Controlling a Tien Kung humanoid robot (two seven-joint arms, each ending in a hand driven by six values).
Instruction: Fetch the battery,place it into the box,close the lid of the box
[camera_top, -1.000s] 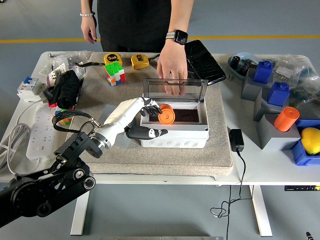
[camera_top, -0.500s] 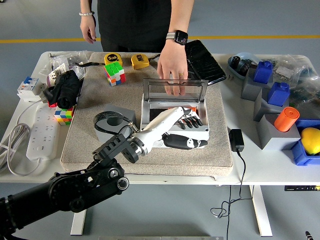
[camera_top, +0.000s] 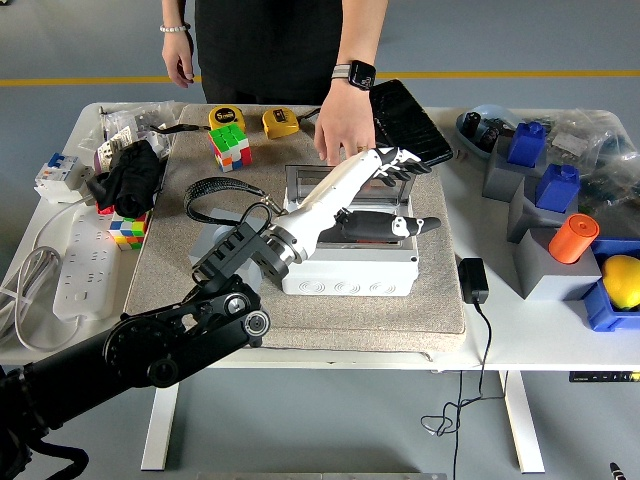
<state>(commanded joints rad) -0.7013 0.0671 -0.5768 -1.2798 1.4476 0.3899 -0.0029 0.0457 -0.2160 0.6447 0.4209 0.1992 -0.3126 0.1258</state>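
The left hand (camera_top: 395, 165) reaches over the box (camera_top: 347, 272), fingers (camera_top: 412, 161) spread and empty, at the raised lid (camera_top: 300, 180). I can't see the battery inside; closing remains.

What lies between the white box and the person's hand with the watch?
In the head view, the robot's white left hand reaches across the white plastic box, at its raised clear lid, just before the person's hand.

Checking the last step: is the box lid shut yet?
Not shut. The lid stands raised behind the box, with the left hand reaching its top edge.
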